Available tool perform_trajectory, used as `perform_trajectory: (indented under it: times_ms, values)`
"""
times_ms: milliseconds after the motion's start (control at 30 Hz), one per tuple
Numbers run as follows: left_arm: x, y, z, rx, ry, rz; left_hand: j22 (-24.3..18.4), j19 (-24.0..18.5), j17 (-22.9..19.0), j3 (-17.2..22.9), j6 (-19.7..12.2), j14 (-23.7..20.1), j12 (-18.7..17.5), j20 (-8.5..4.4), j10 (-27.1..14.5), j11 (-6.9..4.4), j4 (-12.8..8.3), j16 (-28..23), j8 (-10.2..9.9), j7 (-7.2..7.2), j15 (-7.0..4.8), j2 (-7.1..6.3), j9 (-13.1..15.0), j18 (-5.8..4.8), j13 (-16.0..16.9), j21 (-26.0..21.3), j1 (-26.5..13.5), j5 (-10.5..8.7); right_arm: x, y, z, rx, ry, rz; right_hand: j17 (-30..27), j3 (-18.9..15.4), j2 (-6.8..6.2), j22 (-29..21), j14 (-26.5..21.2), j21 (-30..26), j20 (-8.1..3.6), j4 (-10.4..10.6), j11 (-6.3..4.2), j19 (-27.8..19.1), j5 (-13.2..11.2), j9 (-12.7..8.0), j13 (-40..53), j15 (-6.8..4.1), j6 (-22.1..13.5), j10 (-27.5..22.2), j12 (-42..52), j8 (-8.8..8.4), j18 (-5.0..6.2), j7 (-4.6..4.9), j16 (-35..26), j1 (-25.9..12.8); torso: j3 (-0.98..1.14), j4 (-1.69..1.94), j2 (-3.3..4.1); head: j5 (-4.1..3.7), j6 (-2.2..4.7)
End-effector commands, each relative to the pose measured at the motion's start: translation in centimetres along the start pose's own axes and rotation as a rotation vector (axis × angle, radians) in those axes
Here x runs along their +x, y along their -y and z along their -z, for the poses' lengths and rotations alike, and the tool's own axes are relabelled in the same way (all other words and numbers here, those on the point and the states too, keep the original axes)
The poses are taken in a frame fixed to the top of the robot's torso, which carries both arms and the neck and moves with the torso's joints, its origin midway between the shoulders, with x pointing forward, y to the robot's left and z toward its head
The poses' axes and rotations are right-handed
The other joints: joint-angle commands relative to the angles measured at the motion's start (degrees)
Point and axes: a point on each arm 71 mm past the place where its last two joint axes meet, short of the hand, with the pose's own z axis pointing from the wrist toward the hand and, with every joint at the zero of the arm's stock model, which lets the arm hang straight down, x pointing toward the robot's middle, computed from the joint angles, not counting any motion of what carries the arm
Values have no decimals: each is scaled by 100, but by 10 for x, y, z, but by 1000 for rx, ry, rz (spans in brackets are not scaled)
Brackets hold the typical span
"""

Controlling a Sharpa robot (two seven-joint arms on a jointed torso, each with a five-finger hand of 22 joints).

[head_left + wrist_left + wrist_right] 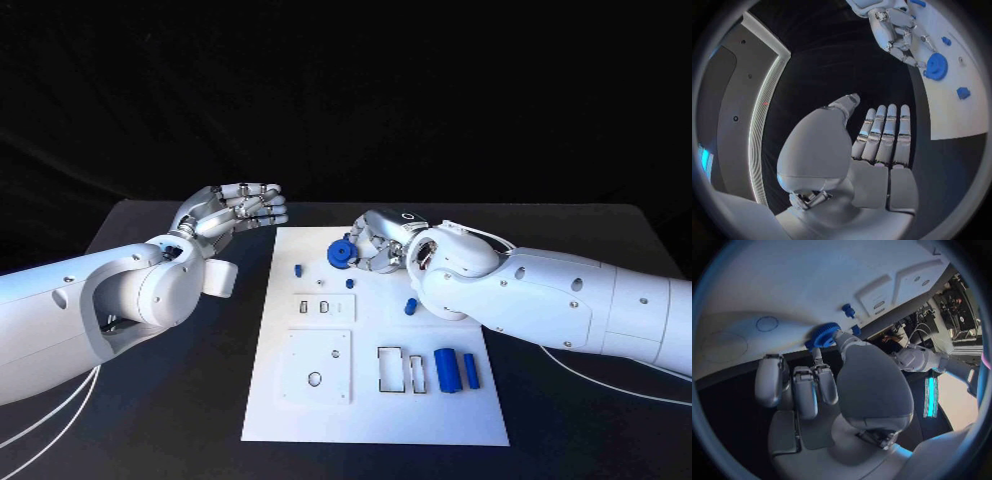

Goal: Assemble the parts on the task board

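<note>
Blue and toothed round its rim, the gear (340, 252) sits just at the fingertips of the right hand (387, 246), over the far part of the white task board (378, 400); in the right wrist view the thumb and a finger (824, 381) close on it from opposite sides, so I judge the hand to be pinching the gear, with the other fingers curled beside it. Whether the gear already rests on the board or hangs just above it I cannot tell. The left hand (234, 212) holds nothing, its fingers straight, side by side and only narrowly apart, off the board's edge and well clear of the gear. The step in hand looks like seating the gear on its spot on the board, so the pinch should stay light and even, the gear kept flat to the board and not tilted, and lowered straight down before the fingers part. A small blue peg (299, 269) stands on the board near the fingers, and two blue cylinders (456, 371) lie further towards the robot; the fingers should pass clear of the peg while the gear goes in.
</note>
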Motion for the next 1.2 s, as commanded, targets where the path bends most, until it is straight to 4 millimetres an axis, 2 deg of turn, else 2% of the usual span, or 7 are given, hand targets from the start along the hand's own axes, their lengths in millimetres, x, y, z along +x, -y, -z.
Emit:
perform_trajectory:
  times_ms: [33, 433, 567, 767, 933, 1200]
  values:
    - [1, 1, 0, 4, -14, 8, -7, -15, 9, 23, -33, -43, -25, 11, -24, 25, -4, -33, -27, 172, -2, -21, -8, 45, 1, -35, -48, -15, -7, 2, 3, 12, 48, 13, 1509, 42, -17, 13, 596, 4, -23, -4, 0, 18, 32, -8, 654, -35, 51, 37, 12, -28, -79, 1, 23, -32, -3, -6, -5, -8, 12]
    - [-1, 1, 0, 7, -8, 6, -8, -17, 9, 27, -41, -50, -30, 13, -32, 28, -9, -39, -31, 176, 1, -19, -9, 44, 1, -36, -48, -11, -21, 15, 15, 34, 55, -11, 1509, 57, -43, 33, 596, 21, -26, 7, -3, 30, 21, -9, 672, -37, 83, 52, 26, -23, -85, -3, 23, -54, -1, -36, -23, -9, 25]
    - [0, 1, -1, 8, -9, 6, -8, -17, 9, 27, -41, -50, -30, 13, -32, 28, -9, -39, -31, 176, 1, -19, -9, 44, 1, -36, -48, -11, -21, 12, 15, 27, 45, -19, 1509, 61, -44, 40, 596, 27, -26, 11, -4, 35, 16, -9, 682, -38, 91, 59, 33, -22, -86, -4, 23, -61, 1, -17, -24, -4, 14]
    - [0, 1, -1, 8, -10, 6, -8, -17, 9, 27, -41, -50, -30, 13, -32, 28, -9, -39, -31, 176, 1, -19, -9, 44, 1, -36, -48, -11, -18, 2, 10, 0, 18, -30, 1509, 91, -31, 41, 596, 26, -28, 9, -6, 35, 16, -17, 693, -40, 92, 69, 42, -33, -86, -5, 23, -61, -8, -28, -16, 12, 19]
    - [2, 1, -2, 8, -13, 8, -10, -18, 9, 30, -44, -53, -32, 14, -35, 30, -15, -42, -33, 177, 2, -17, -9, 43, 1, -36, -46, -8, -15, -5, 3, -16, 2, -31, 1509, 163, -53, 45, 596, 18, -26, -8, 10, 34, 20, -74, 687, -31, -3, 63, 37, -124, -87, 18, 23, -42, -8, -31, -14, 9, 20]
    - [4, 0, -3, 8, -20, 11, -10, -18, 9, 30, -44, -53, -32, 14, -35, 30, -15, -42, -33, 177, 2, -17, -9, 43, 1, -36, -46, -8, -7, -13, -6, -28, -25, -27, 1509, 193, -66, 38, 596, 4, -20, -16, 23, 27, 33, -108, 682, -21, -56, 57, 33, -174, -84, 34, 23, -24, -2, -18, -11, 39, 12]
